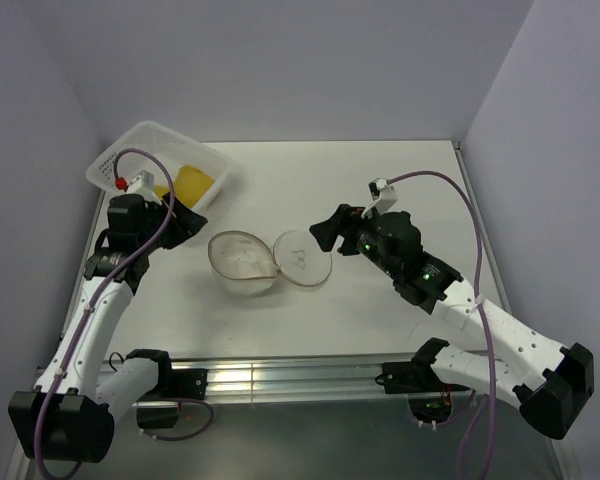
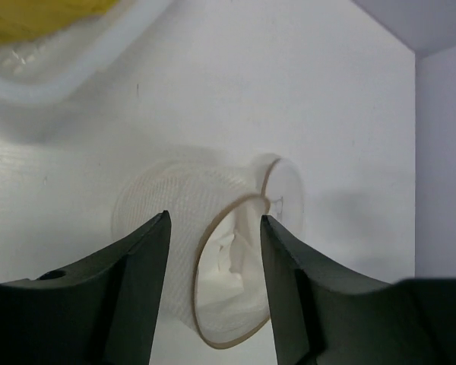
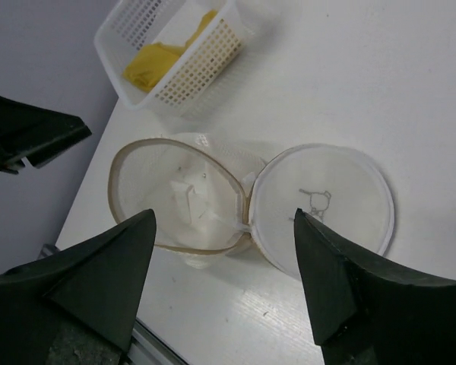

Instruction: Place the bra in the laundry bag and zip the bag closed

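Observation:
The laundry bag (image 1: 240,262) lies open mid-table, a white mesh drum with a tan hoop rim. Its round flap lid (image 1: 303,258) lies flat to its right and bears a small black mark. The bag also shows in the left wrist view (image 2: 228,281) and the right wrist view (image 3: 178,198). The yellow bra (image 1: 192,183) lies in the white perforated basket (image 1: 145,145); it also shows in the right wrist view (image 3: 158,62). My left gripper (image 1: 185,224) is open and empty between basket and bag. My right gripper (image 1: 325,234) is open and empty high above the lid's far right.
The basket stands at the back left against the left wall. Purple-grey walls close the table on the left, back and right. A metal rail runs along the near edge by the arm bases. In the right wrist view the left gripper's dark fingers (image 3: 30,133) show at the left edge.

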`<action>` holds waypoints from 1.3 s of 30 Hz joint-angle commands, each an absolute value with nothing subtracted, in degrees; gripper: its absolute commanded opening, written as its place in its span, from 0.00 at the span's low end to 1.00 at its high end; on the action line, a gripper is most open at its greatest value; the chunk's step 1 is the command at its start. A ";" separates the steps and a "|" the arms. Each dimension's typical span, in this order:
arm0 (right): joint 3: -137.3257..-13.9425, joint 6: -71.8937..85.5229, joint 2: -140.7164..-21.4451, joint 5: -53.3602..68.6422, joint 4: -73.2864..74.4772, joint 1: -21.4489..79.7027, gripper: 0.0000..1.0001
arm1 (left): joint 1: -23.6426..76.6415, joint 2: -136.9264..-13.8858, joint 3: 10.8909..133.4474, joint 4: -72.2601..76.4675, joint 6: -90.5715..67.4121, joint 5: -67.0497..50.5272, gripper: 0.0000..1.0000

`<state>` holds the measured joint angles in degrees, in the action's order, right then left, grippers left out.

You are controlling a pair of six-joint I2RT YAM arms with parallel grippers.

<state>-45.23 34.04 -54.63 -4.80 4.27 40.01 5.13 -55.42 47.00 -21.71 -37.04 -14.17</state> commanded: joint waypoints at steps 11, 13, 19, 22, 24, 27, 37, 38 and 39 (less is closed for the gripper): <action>-39.82 32.17 -49.57 -3.52 -2.28 39.64 0.77 | 3.61 -71.44 69.07 -21.00 -31.74 2.26 0.57; -37.46 32.52 -48.52 -2.73 -4.30 39.64 0.76 | 2.99 -76.95 72.31 -21.62 -30.77 7.89 0.57; -35.69 30.85 -46.23 -3.16 -3.87 39.64 0.75 | 0.09 -94.81 84.18 -26.79 -28.66 11.78 0.56; -35.16 30.32 -45.62 -4.04 -3.60 39.64 0.75 | 0.09 -102.97 91.56 -31.27 -25.93 10.21 0.56; -35.15 30.32 -45.70 -3.69 -3.69 39.64 0.75 | 0.09 -107.64 95.86 -33.04 -25.14 8.62 0.57; -35.68 30.15 -46.40 -2.38 -3.69 39.64 0.75 | 0.09 -112.92 100.62 -35.59 -24.79 4.84 0.60; -36.12 29.53 -49.30 -0.62 -4.57 39.64 0.73 | 0.09 -125.94 110.13 -40.00 -22.67 1.76 0.64; -36.21 29.44 -49.65 -0.27 -4.66 39.64 0.73 | 0.09 -126.47 110.13 -39.64 -22.76 1.84 0.64; -36.38 29.44 -50.44 -0.26 -4.75 39.64 0.72 | 0.09 -127.43 110.30 -38.94 -22.85 1.93 0.64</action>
